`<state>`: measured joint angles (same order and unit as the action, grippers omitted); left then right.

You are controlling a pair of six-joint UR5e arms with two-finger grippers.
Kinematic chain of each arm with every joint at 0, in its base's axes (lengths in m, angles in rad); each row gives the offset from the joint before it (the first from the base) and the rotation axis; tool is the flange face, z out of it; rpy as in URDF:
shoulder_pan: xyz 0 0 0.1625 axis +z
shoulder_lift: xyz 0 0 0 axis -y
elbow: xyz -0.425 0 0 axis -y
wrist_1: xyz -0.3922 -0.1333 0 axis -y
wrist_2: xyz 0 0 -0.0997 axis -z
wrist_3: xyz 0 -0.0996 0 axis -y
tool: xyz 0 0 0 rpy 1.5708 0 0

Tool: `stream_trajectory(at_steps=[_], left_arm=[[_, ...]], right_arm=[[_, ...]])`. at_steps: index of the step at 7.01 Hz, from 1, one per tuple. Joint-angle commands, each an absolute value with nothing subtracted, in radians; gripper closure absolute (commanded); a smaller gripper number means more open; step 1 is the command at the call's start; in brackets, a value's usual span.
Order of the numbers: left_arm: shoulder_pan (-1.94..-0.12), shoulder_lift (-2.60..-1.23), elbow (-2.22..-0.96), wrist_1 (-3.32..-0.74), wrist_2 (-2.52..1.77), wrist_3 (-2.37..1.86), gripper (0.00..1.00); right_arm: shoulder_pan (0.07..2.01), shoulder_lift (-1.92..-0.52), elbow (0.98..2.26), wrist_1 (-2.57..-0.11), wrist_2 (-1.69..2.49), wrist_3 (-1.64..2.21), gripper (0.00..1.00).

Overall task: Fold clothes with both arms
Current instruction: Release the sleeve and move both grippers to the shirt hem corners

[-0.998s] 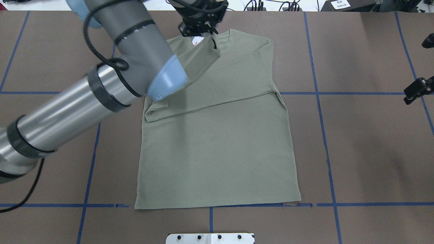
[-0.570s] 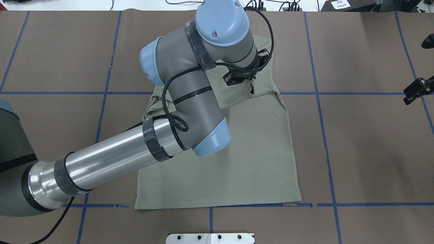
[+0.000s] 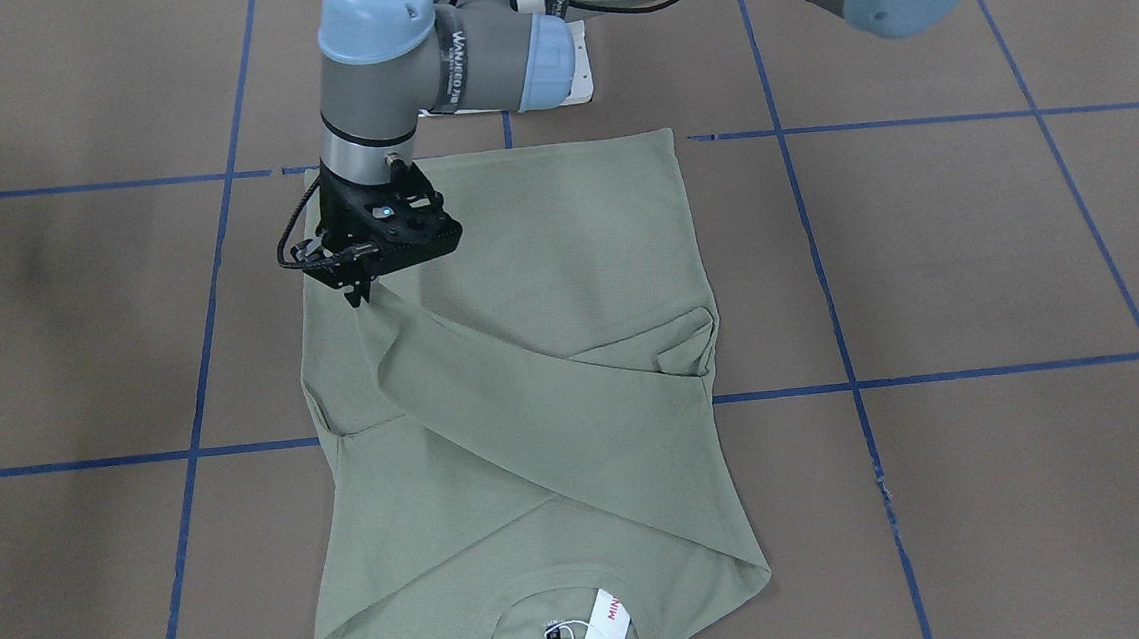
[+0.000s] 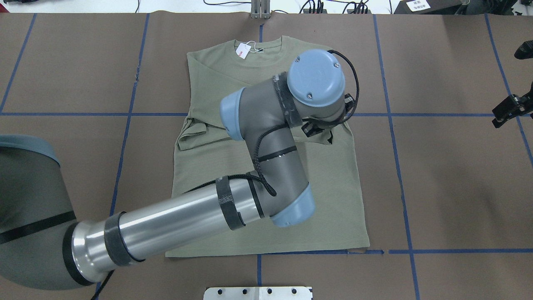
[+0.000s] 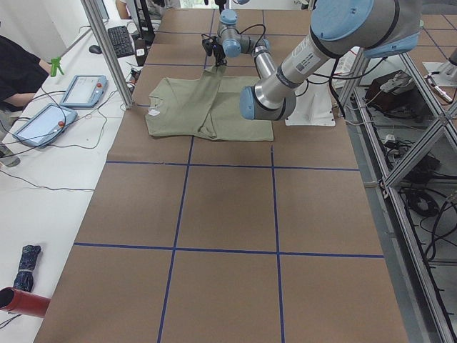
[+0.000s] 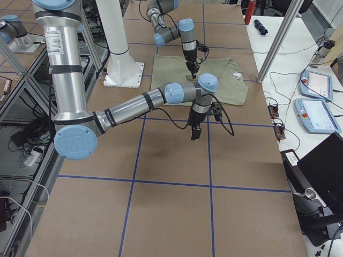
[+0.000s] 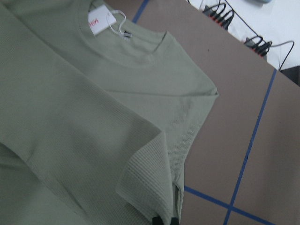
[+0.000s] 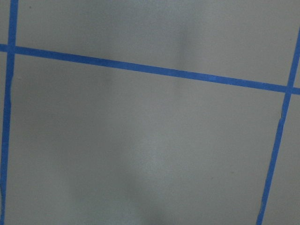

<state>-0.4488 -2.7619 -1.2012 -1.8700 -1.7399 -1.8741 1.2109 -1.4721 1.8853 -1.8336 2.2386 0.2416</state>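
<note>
The clothes, a sage-green long-sleeved shirt [image 4: 216, 83] [image 3: 545, 261] [image 5: 178, 107] [image 6: 225, 88], lie flat on the brown table with the neck at the far edge. A white hang tag [image 4: 242, 51] [image 3: 611, 619] [image 7: 101, 21] sits in the collar. One sleeve lies folded across the chest. My left gripper [image 3: 359, 292] [image 4: 329, 139] is shut on the ribbed cuff [image 7: 150, 187] of the other sleeve, which is drawn diagonally over the chest. My right gripper [image 4: 506, 110] [image 6: 194, 131] hovers above bare table beyond the shirt's right side. Its fingers are wide open.
Blue tape lines [image 4: 437, 114] grid the brown table. A white base plate [image 4: 258, 293] [image 3: 581, 78] sits at the near edge. Cables [image 4: 333, 6] run along the far edge. Tablets [image 5: 82, 89] [image 6: 319, 83] and a seated person [image 5: 14, 71] are at the side bench.
My left arm swung from the collar at the far edge down and right across the shirt, dragging the sleeve cuff over the chest. The right gripper barely moved.
</note>
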Motion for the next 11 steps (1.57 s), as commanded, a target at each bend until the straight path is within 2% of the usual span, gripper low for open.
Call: stream_trajectory(at_steps=[1,2,3,4,6,8,9,11], left_arm=[[-0.370,-2.783,-1.167,-1.955,-1.683,-1.899,0.00],[-0.371,-2.751,-1.176,-1.956,-1.671,-1.867,0.00],[-0.379,-2.684,-1.237,-1.951,-1.666,-1.840,0.00],[-0.397,-2.596,-1.362,-1.933,-1.672,-1.803,0.00],[-0.419,-2.445,-1.643,-1.721,-1.681,-1.641,0.00],[-0.435,-2.172,-1.957,-1.642,-1.730,-1.509,0.00],[-0.445,-2.092,-2.033,-1.608,-1.739,-1.438,0.00],[-0.446,-1.906,-2.109,-1.624,-1.743,-1.381,0.00]], right_arm=[[1.210,-1.471,1.855,-1.769,2.272,0.244,0.00],[1.210,-1.471,1.850,-1.760,2.275,0.242,0.00],[1.210,-1.471,1.848,-1.758,2.281,0.242,0.00],[1.209,-1.471,1.850,-1.744,2.308,0.245,0.00],[1.184,-1.473,1.867,-1.672,2.313,0.327,0.00],[1.067,-1.489,1.868,-1.443,2.272,0.615,0.00],[1.013,-1.520,1.882,-1.366,2.258,0.720,0.00],[0.874,-1.578,1.998,-1.345,2.171,0.921,0.00]])
